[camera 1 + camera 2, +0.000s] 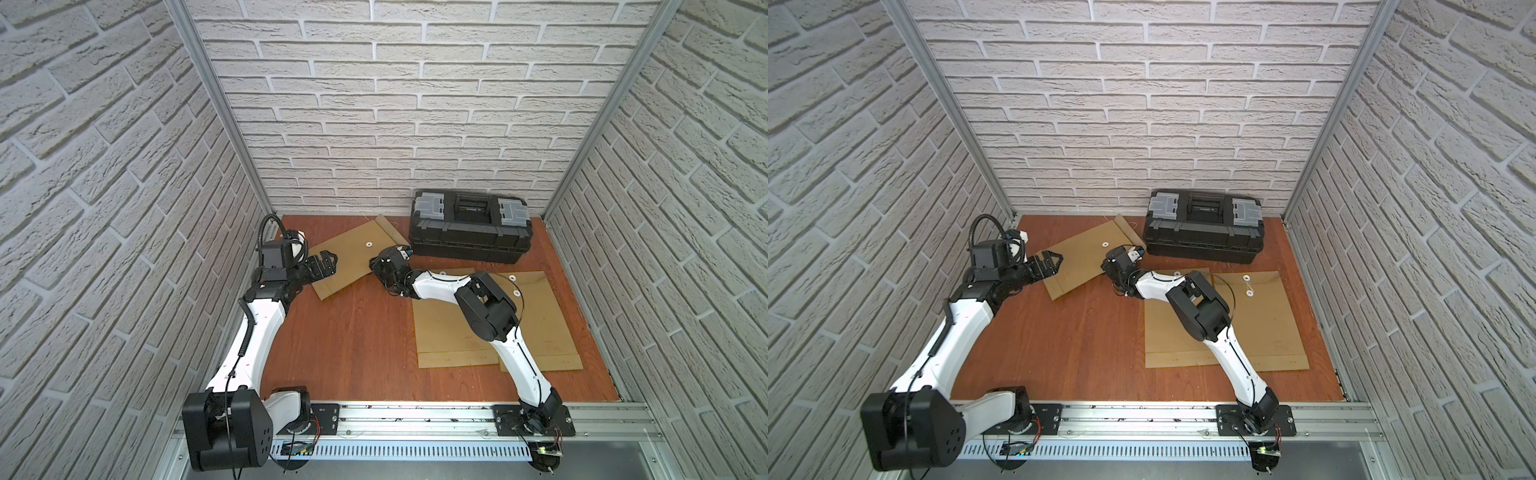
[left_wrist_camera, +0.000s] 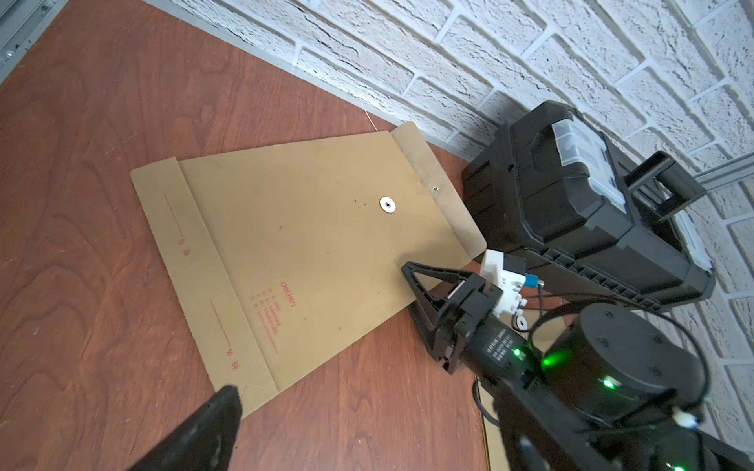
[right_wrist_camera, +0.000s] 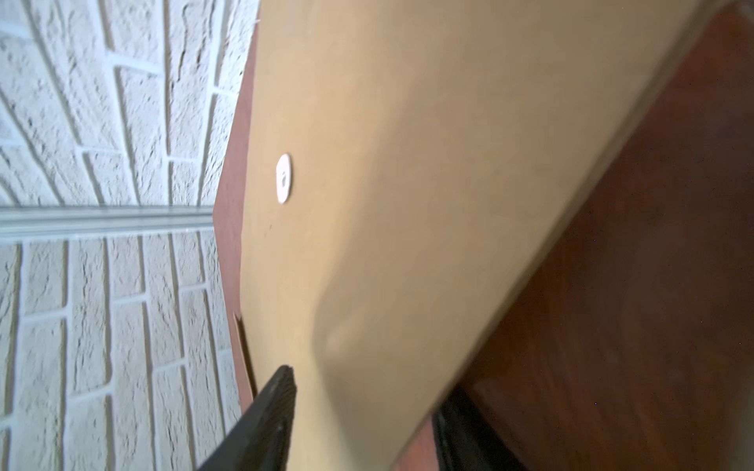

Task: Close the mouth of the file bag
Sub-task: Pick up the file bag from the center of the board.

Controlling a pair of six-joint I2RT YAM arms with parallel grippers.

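Observation:
The brown paper file bag (image 1: 353,259) (image 1: 1084,257) lies slantwise at the back left of the wooden table. Its mouth flap (image 2: 440,183) is folded open towards the toolbox, beside the white button (image 2: 387,204) (image 3: 284,179). My right gripper (image 1: 372,262) (image 2: 410,289) (image 3: 367,387) straddles the bag's right edge near the mouth, one finger above the paper and one below. The jaws stand apart, and the paper there looks slightly lifted. My left gripper (image 1: 331,262) (image 1: 1057,266) hovers wide open over the bag's left bottom corner, holding nothing.
A black toolbox (image 1: 469,228) stands at the back right, close to the open flap. Two more brown file bags (image 1: 544,328) lie flat on the right, partly under my right arm. Brick walls enclose three sides, and a metal rail (image 1: 415,411) runs along the front.

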